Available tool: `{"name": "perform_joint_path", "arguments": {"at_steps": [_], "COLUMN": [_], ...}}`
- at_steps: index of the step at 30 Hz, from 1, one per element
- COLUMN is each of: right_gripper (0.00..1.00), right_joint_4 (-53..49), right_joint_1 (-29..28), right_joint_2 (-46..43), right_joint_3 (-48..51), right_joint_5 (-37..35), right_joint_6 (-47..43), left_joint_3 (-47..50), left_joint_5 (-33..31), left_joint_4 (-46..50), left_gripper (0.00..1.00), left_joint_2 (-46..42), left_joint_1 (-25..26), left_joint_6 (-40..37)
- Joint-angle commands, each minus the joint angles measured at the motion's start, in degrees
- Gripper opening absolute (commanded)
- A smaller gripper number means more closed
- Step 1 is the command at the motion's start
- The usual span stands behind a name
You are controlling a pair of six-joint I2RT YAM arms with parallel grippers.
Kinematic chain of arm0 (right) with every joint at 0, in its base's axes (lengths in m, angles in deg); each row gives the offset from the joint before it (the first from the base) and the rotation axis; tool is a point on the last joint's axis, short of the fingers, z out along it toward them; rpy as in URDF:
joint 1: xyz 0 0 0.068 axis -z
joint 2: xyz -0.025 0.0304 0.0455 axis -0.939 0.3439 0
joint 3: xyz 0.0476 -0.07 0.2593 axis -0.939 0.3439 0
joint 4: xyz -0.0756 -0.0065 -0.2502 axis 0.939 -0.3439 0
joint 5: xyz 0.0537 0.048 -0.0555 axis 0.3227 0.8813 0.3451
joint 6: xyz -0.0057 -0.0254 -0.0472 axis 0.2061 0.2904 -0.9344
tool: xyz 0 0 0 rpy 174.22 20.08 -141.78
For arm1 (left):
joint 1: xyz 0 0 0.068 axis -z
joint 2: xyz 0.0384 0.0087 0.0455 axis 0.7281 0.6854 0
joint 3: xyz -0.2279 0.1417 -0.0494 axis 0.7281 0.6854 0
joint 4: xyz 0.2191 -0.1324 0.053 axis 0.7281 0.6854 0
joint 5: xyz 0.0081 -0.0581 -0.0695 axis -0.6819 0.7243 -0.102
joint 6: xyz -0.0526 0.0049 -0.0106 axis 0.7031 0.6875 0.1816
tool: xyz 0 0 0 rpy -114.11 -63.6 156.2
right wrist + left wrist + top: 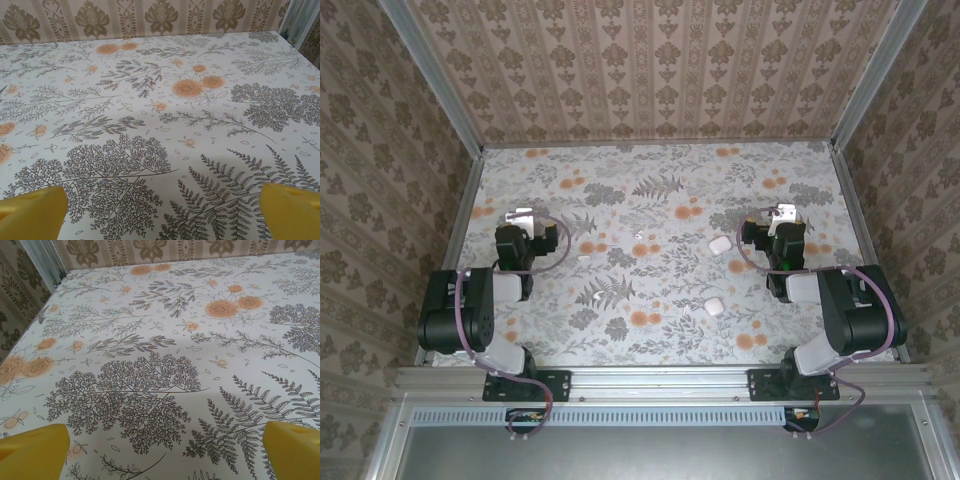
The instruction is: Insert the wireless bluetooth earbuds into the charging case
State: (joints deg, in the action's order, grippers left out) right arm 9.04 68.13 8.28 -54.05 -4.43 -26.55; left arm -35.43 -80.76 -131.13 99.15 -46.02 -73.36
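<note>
Two white pebble-shaped charging cases lie mid-table in the top view, one (720,244) further back and one (712,306) nearer the front. Tiny white earbuds lie left of them: one (585,257), another (595,297), and a speck (639,236) that may be a third. My left gripper (525,215) is folded back at the table's left, open, its yellow fingertips (32,452) wide apart over bare cloth. My right gripper (782,212) rests at the right, just right of the far case, also open, with yellow fingertips (292,210) spread and nothing between them.
The floral tablecloth (660,200) covers the whole table. Aluminium rails (460,215) edge both sides and patterned walls (660,70) stand behind. Both arm bases (525,382) sit on the front rail.
</note>
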Motion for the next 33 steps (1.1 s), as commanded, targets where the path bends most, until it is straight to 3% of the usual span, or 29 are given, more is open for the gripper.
{"name": "perform_joint_path", "arguments": {"at_steps": [1, 18, 22, 24, 29, 33], "right_gripper": [1.00, 1.00, 1.00, 1.00, 1.00, 1.00], "right_joint_4": [-0.2, -0.1, -3.5, -11.7, -43.4, -68.9], "right_joint_1": [-0.3, -0.3, -0.3, -0.3, -0.3, -0.3], "right_joint_2": [0.2, 0.2, -2.4, -7.1, -18.3, -23.0], "right_joint_3": [-0.7, -0.6, -1.3, -3.4, -14.3, -24.3], "right_joint_5": [0.9, 1.0, 0.9, 0.8, -0.9, -1.0], "right_joint_6": [-0.5, -0.6, -0.6, -0.1, 4.7, 10.7], "left_joint_3": [-0.3, -0.5, -2.4, -4.3, -9.2, -16.5], "left_joint_5": [0.1, 0.8, 0.5, -1.2, -7.8, -14.6], "left_joint_4": [0.1, 0.4, 7.9, 15.4, 33.4, 52.4], "left_gripper": [1.00, 1.00, 1.00, 1.00, 1.00, 1.00], "left_joint_2": [-0.3, -0.6, -5.3, -9.2, -17.0, -20.7], "left_joint_1": [0.3, 0.2, 0.6, 0.5, 0.3, 0.3], "left_joint_6": [-1.2, -1.4, -1.6, -0.2, 2.2, 9.7]}}
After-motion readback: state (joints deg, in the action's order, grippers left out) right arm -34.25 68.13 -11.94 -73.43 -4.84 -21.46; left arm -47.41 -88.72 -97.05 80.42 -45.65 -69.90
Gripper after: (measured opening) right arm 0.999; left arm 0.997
